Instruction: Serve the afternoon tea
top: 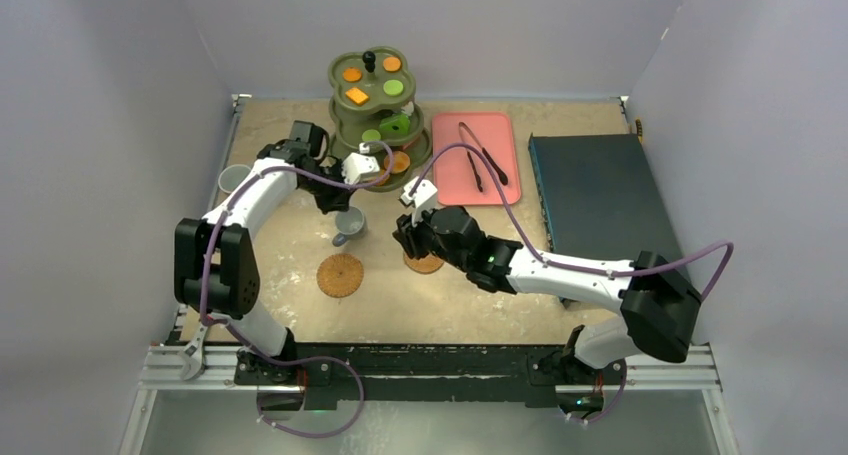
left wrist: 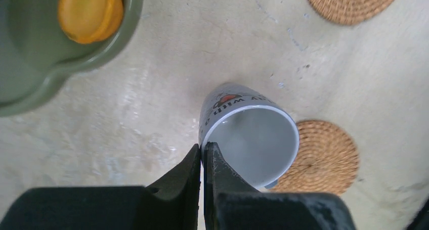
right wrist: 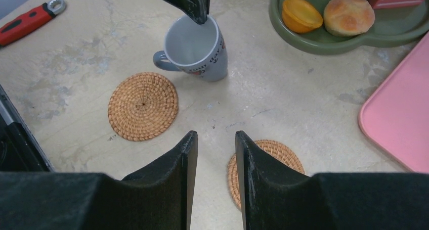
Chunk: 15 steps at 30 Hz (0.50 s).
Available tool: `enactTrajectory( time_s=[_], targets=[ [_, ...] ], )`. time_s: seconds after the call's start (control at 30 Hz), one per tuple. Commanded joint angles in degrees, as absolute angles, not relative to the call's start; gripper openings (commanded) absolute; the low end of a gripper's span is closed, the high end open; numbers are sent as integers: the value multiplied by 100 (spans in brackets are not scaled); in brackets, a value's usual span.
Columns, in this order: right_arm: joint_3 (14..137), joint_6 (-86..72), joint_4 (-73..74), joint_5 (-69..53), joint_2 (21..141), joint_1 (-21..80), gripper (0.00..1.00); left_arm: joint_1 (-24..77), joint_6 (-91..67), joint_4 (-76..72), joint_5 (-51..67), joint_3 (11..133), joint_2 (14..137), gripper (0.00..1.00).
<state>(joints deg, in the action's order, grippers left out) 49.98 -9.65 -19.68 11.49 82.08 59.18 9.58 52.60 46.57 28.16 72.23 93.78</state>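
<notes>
This is a robot lab test cell. Plain grey partition walls (top: pixel 110 105) box in a scuffed bench (top: pixel 450 310). An aluminium rail (top: pixel 450 379) edges it, and a red-handled wrench (right wrist: pixel 29 20) lies there.

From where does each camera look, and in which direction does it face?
Top external: above and behind the robot, facing down on the table; both arms show.
Left wrist: at the wrist, facing down; left pincer grips the rim of the grey-blue cup.
Right wrist: at the wrist, facing obliquely down toward the cup; open right pincer shows.
Shared: all see the cup and coasters.
</notes>
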Motion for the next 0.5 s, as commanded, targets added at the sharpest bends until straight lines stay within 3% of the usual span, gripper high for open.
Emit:
enactTrajectory(
  time_s=[0.0,0.27,0.47],
  targets=[
    [4830,-1072,-2021,1342,7935,5879,36,1081,3442,4211,3037,7195,9322,0],
    [4753,-1195,-2046,1355,7957,5848,38,1214,668,3492,1856,7172,9680,0],
    [4862,-1309,-2016,1697,8126,5847,56,1215,-602,3194,1561,7057,9663,0]
  ],
)
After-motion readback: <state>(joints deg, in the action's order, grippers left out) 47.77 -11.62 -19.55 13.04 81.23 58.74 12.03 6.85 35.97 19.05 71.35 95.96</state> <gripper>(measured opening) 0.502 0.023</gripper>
